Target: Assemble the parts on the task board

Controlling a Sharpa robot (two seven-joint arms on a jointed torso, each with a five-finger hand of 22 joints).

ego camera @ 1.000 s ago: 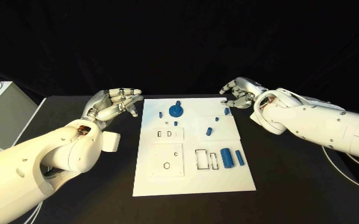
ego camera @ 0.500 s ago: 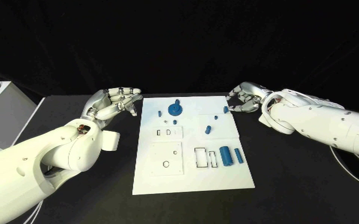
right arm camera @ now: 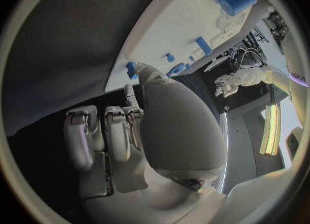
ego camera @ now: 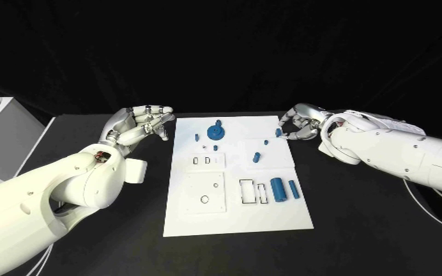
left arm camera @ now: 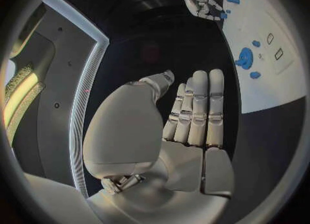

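Task board [ego camera: 237,218] lies flat mid-table, long axis running near to far, prob so both hands can reach it from either side; blue parts scattered on it, none in a hand yet, so assembly reads as barely begun. Far end: gear-like disc [ego camera: 216,132] w/ a small peg [ego camera: 196,138] just left of it; small bits sit right of the disc near the far right edge, incl. one part [ego camera: 278,132] closest to the right hand; a slim piece [ego camera: 257,157] mid-board; two upright-looking cylinders [ego camera: 278,191] side by side at the right, beside an outlined rectangular slot [ego camera: 248,193]; other outlined recesses at left-centre look unfilled, though too small to be sure. Right hand [ego camera: 299,122] hovers at the board's far right corner, just off the edge, fingers curled in toward the thumb w/ nothing visible between them; right wrist view shows the same, fingers [right arm camera: 106,131] folded, no part in them; likely poised to pinch that nearest part, which is just left of the fingertips, right at the thumb tip, no gap visible. Left hand [ego camera: 140,124] sits off the board's far left corner over bare table, fingers loosely bent and holding nothing; in left wrist view fingers [left arm camera: 197,107] lie straight, side by side, board off beyond them; seems parked clear, waiting.
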